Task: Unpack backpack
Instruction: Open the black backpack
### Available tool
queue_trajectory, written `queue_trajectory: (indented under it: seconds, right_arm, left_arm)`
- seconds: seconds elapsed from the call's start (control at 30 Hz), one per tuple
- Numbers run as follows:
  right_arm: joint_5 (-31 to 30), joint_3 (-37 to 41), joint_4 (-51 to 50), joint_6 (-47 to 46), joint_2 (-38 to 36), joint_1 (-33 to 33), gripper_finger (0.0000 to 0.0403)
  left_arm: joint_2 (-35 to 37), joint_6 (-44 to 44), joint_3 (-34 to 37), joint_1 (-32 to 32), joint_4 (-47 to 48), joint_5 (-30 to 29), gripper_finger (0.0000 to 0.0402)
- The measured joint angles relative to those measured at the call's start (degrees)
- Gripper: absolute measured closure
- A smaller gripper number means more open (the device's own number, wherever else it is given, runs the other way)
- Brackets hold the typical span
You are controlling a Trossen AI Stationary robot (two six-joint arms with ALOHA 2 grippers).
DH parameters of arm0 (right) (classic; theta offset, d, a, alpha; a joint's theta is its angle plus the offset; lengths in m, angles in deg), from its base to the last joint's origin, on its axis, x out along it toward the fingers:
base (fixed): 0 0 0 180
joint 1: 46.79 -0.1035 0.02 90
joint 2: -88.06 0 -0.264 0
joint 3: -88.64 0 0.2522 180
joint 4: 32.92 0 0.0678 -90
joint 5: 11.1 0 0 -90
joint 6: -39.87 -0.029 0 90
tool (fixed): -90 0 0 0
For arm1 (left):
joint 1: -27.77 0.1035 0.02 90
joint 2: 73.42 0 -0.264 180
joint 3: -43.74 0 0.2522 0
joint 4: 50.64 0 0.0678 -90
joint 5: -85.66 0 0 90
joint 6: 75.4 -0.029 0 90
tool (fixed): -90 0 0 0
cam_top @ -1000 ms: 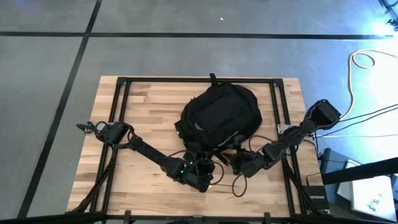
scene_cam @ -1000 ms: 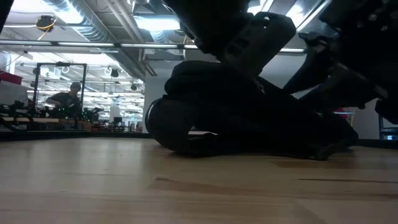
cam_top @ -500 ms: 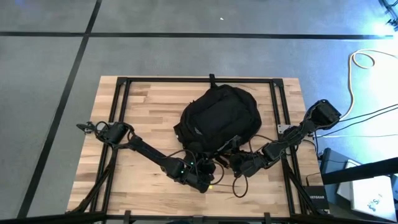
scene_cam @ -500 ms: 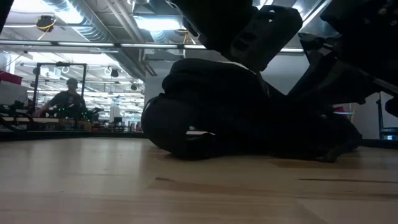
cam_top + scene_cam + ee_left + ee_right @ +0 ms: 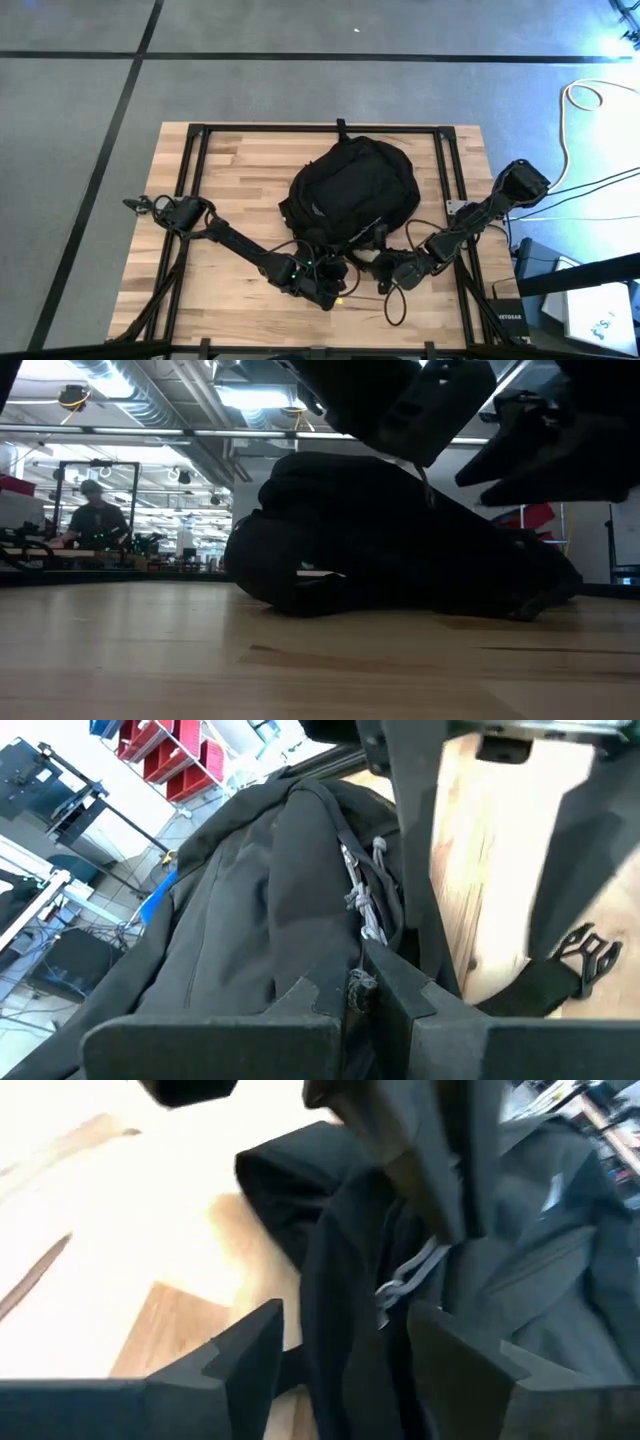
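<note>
Both of my grippers sit at the near edge of the backpack [image 5: 352, 188], which lies on its side mid-table. My left gripper [image 5: 362, 982] is pinched shut on the grey zipper cord [image 5: 365, 898] just ahead of its tips. My right gripper [image 5: 345, 1342] has backed off slightly toward the table's near edge, fingers parted with dark fabric between them, gripping nothing. I judge the zip not yet run open. One backpack, one wooden table [image 5: 240, 170], two arms.

Grey floor [image 5: 250, 85] crossed by dark lines — bright ceiling lights [image 5: 245, 395], red shelves [image 5: 175, 755] beyond.
</note>
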Motion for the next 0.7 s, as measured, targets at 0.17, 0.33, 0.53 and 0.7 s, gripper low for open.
queue_trajectory:
  seconds: [0.17, 0.33, 0.53, 0.7]
  right_arm:
    - [1.49, 0.07, -1.64, -0.78, 0.73, 1.19, 0.0198]
    - [3.73, 0.04, -1.86, -0.91, 0.92, 3.71, 0.0216]
    - [6.36, 0.02, -3.09, -3.17, 0.92, 5.45, 0.0236]
    - [7.50, 0.00, -5.55, -3.46, 0.94, 5.79, 0.0249]
  left_arm:
    - [0.00, -1.56, 0.00, -0.02, -2.07, 0.04, 0.0398]
    - [0.00, -1.66, 0.00, -0.02, -1.83, 0.05, 0.0398]
    - [0.00, -2.75, 0.00, -0.02, -1.85, -0.60, 0.0398]
    - [0.00, -2.63, 0.00, -0.02, -1.90, -0.66, 0.0398]
